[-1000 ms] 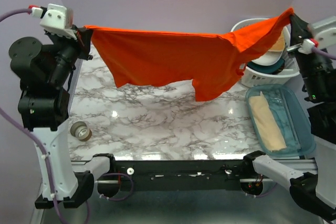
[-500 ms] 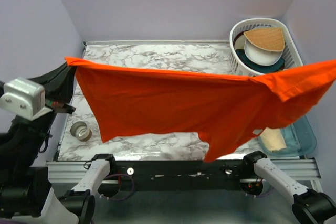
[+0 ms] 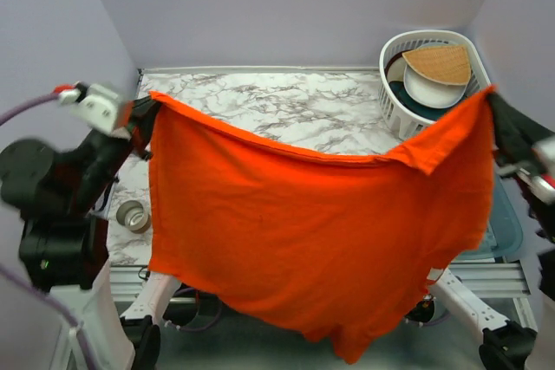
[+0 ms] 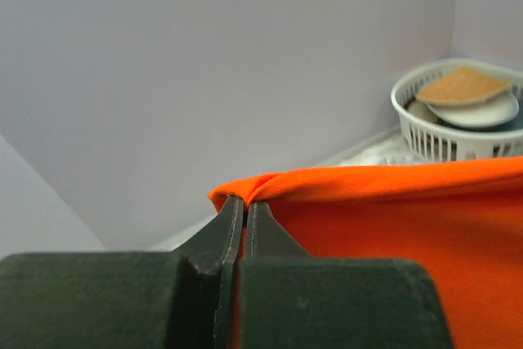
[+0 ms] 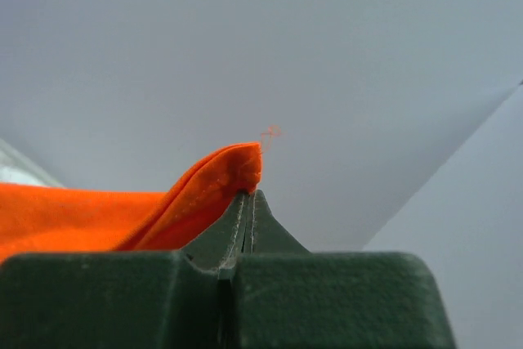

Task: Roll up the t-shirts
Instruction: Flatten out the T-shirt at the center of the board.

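Left gripper (image 4: pixel 245 206) is clamped tight on one corner of the shirt (image 3: pixel 321 231), with the fabric bunched right at the tips. The right gripper (image 5: pixel 249 195) is pinched down on the far corner the same way, and a loose thread (image 5: pixel 270 131) pokes up above it. Between them the shirt hangs in the air like a banner across the middle of the top view. Its upper edge sags a bit in the centre and the lower hem drops past the near edge of the table (image 3: pixel 286 106) toward the bottom of the frame. It looks light, thin and floppy, so it'll probably swing and crease and won't hold any shape by itself. Corners or the hem seem like the sane places to grab, once it's laid flat for rolling. No print, logo or readable label anywhere. A basket (image 3: pixel 425 35) with dishes (image 3: pixel 427 88) sits upper right, and there's a tape roll (image 3: pixel 132 214) at left.
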Robot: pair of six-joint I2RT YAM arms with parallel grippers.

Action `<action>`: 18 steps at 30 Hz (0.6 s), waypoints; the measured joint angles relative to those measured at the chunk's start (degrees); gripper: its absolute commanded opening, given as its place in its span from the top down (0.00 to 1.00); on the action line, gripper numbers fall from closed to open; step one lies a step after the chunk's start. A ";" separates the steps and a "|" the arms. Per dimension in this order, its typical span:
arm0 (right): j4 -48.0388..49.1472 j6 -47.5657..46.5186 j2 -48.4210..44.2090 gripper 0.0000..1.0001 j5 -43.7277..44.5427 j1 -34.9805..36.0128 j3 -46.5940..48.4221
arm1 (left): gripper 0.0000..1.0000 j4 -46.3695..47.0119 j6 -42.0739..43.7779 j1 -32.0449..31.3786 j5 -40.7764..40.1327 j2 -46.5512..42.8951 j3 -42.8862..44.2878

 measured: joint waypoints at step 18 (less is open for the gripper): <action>24.09 -0.48 44.96 0.99 -4.57 0.00 -38.80 | 1.00 15.98 9.31 0.24 4.28 42.60 -41.13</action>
